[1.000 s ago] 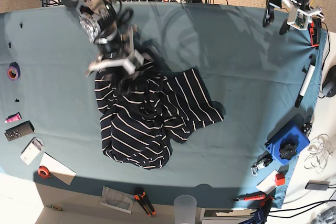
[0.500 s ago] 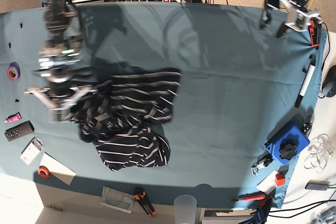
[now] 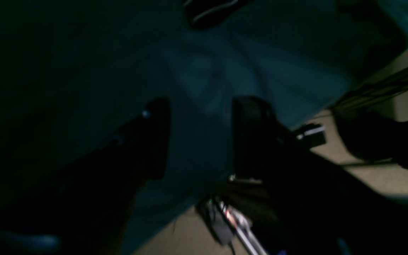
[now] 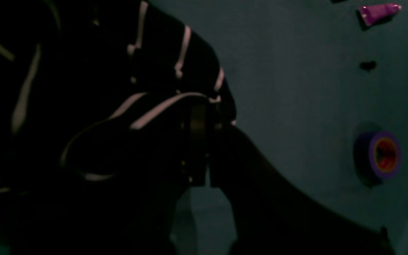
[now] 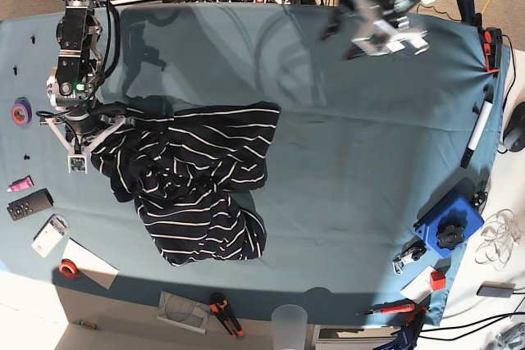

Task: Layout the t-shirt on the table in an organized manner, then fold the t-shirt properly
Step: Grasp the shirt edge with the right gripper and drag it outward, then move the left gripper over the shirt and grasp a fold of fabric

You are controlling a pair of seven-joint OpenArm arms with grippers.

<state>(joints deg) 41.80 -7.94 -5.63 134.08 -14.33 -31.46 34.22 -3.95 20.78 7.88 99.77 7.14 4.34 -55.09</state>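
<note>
T-shirt (image 5: 193, 178) bunched in a crumpled heap on the left half of the worktop (image 5: 361, 161), nowhere near laid out flat. Longest run of the heap slanting from its upper-left corner, beside the right jaws (image 5: 80, 138), down toward the near edge, with a flatter striped panel reaching out to the right at the top.

Right jaws pressed together on a fold of striped cloth at that upper-left corner; seen in the right wrist view pinching the dark fabric (image 4: 147, 117), purple tape roll (image 4: 381, 156) lying well apart on bare cloth beyond.

Left jaws (image 5: 377, 18) part open, holding nothing, hanging over bare worktop near the far edge. In the left wrist view only teal surface between the two dark fingers (image 3: 154, 141), with a scrap of striped cloth just at the top of the picture.

Deciding relation: shirt lying toward the near-left from the left jaws, well apart from them; nearest free part is the top-right corner of the striped panel. Probably a reach across for that corner, opposite the pinned one, to pull the heap open.
</note>
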